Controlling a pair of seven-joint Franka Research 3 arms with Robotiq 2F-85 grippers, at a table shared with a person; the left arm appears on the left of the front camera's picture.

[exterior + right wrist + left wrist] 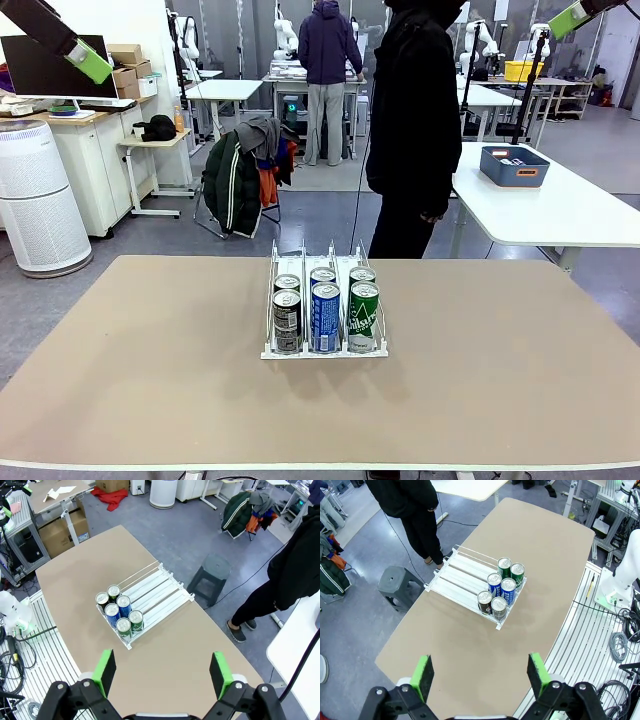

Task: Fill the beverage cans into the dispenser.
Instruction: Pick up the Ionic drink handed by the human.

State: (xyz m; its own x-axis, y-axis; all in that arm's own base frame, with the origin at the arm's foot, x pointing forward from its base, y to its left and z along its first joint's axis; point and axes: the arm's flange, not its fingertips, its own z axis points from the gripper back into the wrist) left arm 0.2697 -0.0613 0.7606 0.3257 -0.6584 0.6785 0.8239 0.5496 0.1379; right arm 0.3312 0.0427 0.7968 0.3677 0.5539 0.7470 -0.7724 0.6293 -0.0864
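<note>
Currently released and empty: left fingers (424,676) and right fingers (106,670) stand spread wide, green pads well apart, nothing between them.

Six cans (326,317) sit upright in the dispenser (462,575) at mid-worktop (150,380). Two stand per lane, crowded against the front lip: dark, blue, green. The far stretches of all three lanes are bare. No loose can lies on the worktop. A person (415,120) stands at the far side.

Judgement: between cans, or near done.

For a further can:
- grip it upright, mid-body;
- enter a lane from the open far end;
- centre it between the wires;
- release low, so it settles behind the standing pair without tipping them.

Pose: both arms held high and back, at the upper corners of the front view. Wrists are angled down, each looking onto the dispenser from its own side.
</note>
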